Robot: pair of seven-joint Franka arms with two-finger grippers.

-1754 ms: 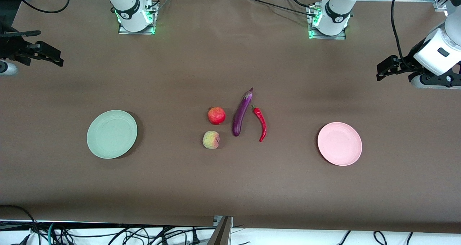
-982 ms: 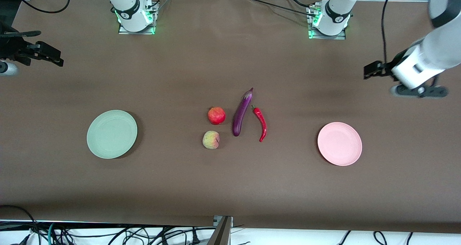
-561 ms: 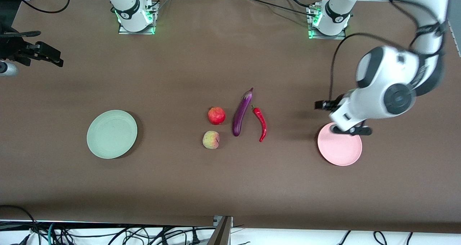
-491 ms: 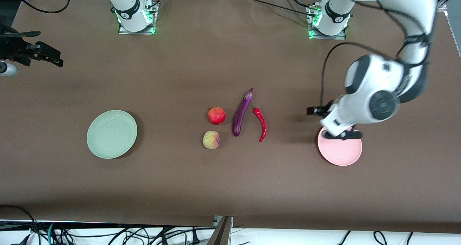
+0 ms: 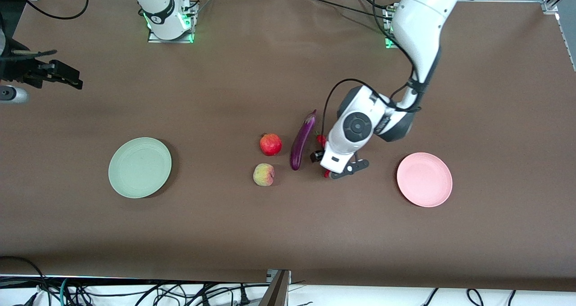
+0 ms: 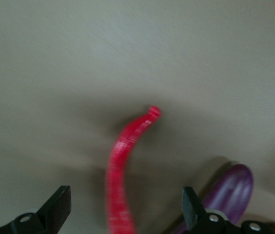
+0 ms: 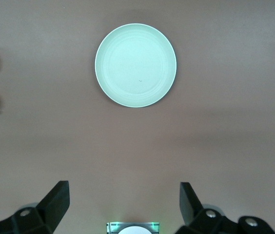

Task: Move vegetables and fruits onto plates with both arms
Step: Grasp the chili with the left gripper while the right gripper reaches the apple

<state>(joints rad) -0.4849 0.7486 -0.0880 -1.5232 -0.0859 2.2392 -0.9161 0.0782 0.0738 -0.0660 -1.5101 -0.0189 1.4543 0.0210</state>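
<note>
Now hovering left end effector (image 6: 123, 214), fingers spread, over chili pepper (image 6: 120, 161) lying on table (image 5: 225, 234) beside eggplant (image 5: 302, 140); descending and closing next. Right end effector (image 7: 123, 212) waiting, spread, at the right arm's end of the table, well apart from green plate (image 7: 135, 65).

Brown table cover (image 5: 234, 234); tangled black cables (image 5: 135, 292) (below table's near edge); aluminium frame (image 5: 560, 2).

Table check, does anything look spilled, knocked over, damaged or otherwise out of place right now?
Nothing stands out. The eggplant, pomegranate, peach and chili lie between the bare green plate and pink plate. The left gripper is open over the chili; the right gripper waits, open.
</note>
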